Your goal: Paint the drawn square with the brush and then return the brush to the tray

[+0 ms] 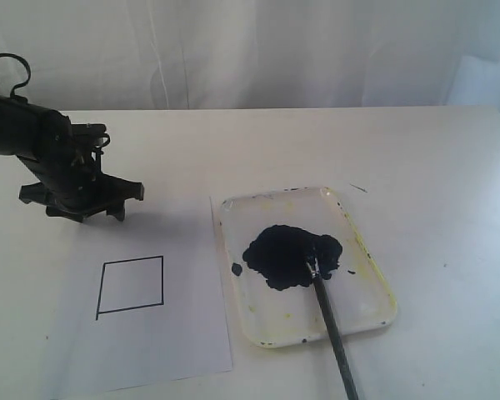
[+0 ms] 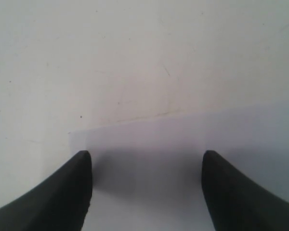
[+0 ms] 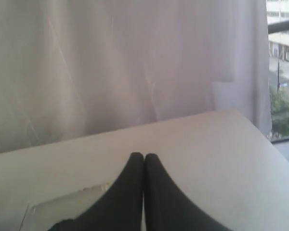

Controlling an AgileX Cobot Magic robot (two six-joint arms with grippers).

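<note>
The drawn square (image 1: 131,287) is a thin black outline on the white paper (image 1: 158,350), and its inside is blank. The brush (image 1: 331,321) lies with its bristles in the blue-black paint blob (image 1: 283,254) of the tray (image 1: 382,287); its dark handle sticks out over the tray's near rim. My left gripper (image 1: 83,212) hovers open over the paper's far edge, beyond the square, holding nothing (image 2: 147,159). My right gripper (image 3: 144,156) is shut and empty, with the tray (image 3: 62,204) lower down to its left. It is outside the exterior view.
A white curtain (image 1: 258,50) hangs behind the white table (image 1: 433,167). A small dark paint spot (image 1: 237,268) lies in the tray left of the blob. The right wrist view shows a window (image 3: 283,72) past the table's corner.
</note>
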